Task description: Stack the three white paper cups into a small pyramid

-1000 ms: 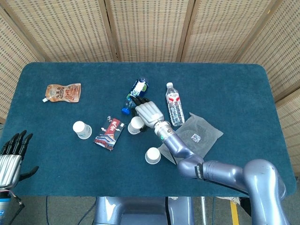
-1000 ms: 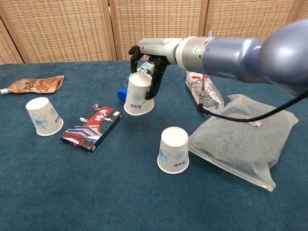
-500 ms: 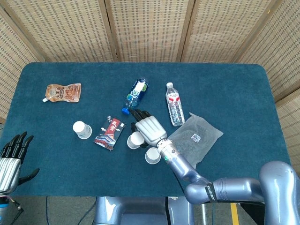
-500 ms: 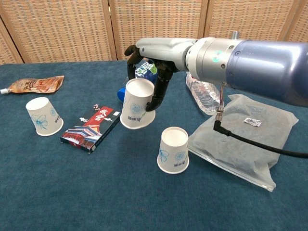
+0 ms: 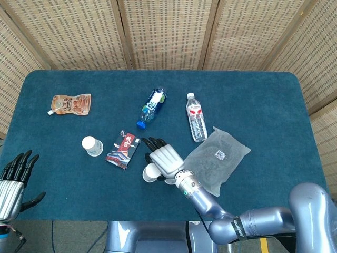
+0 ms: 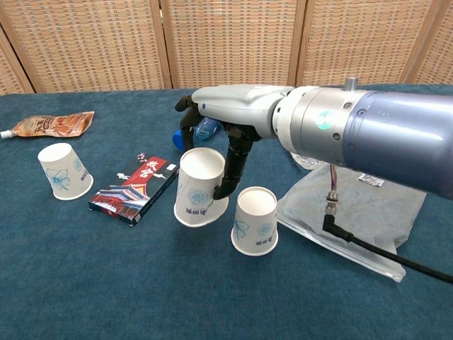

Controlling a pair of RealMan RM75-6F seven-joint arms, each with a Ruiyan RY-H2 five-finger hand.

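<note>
Right hand (image 6: 223, 131) clamped on an upside-down white paper cup (image 6: 200, 187), fingers wrapped over its sides; cup just left of a 2nd upside-down cup (image 6: 255, 220), close beside it, prob. not touching but hard to tell from chest view. 3rd cup (image 6: 64, 171) well apart, far left, past the red-and-dark packet (image 6: 134, 189). Grey pouch (image 6: 361, 212) pressed against the 2nd cup's right side, so little room there; more bare blue table (image 6: 106, 283) toward the near edge w/ nothing on it. Blue bottle (image 5: 152, 107), clear water bottle (image 5: 196, 116) and brown sachet (image 5: 71, 103) further back. Left hand (image 5: 13, 179) at the near-left table corner, fingers apart, holding nothing. Vs 0.5 s ago: held cup lower and nearer the 2nd cup, right arm drawn closer in; left hand moved a little.
</note>
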